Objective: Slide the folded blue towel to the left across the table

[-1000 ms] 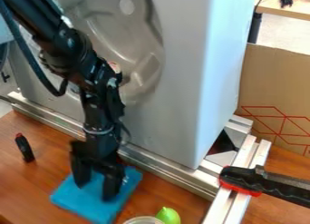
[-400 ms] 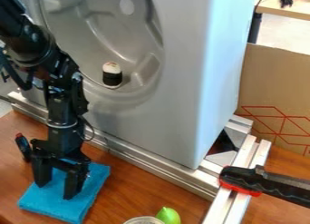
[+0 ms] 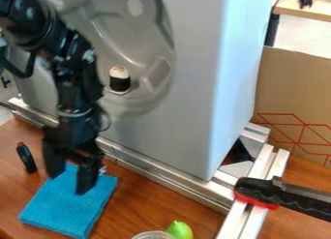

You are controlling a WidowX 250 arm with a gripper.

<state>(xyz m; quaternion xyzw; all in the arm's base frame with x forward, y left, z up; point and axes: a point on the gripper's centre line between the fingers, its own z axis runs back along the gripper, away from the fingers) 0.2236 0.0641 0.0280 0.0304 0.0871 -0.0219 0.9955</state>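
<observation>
A: In the camera view, how does the black two-finger gripper (image 3: 70,183) stand?

B: It hangs upright over the table, its two fingers spread well apart. I can see blue between them.

A: So what is it holding?

B: Nothing that I can see. Under it lies the bright blue, roughly rectangular cloth (image 3: 67,209), flat on the brown wooden table (image 3: 148,201). The fingertips overlap its upper part in the view, but whether they touch it I cannot tell.

A: What lies beside the cloth?

B: Near its upper left corner is a small, slim black object with a red end (image 3: 27,159). Well apart, at the bottom edge, a lime-green object with a pointed top (image 3: 180,231) sits just beside a round container with a pale rim (image 3: 153,234).

A: And behind the gripper?

B: A silver metal rail (image 3: 174,175) runs along the foot of a large grey housing with a rounded recess (image 3: 188,97). A small rounded piece, white above and black below (image 3: 119,81), sits in that recess.

A: Anything on the right?

B: A black handle with red edging (image 3: 259,192) lies across the silver bars there, and a brown cardboard panel with red lines (image 3: 291,88) stands behind.
</observation>
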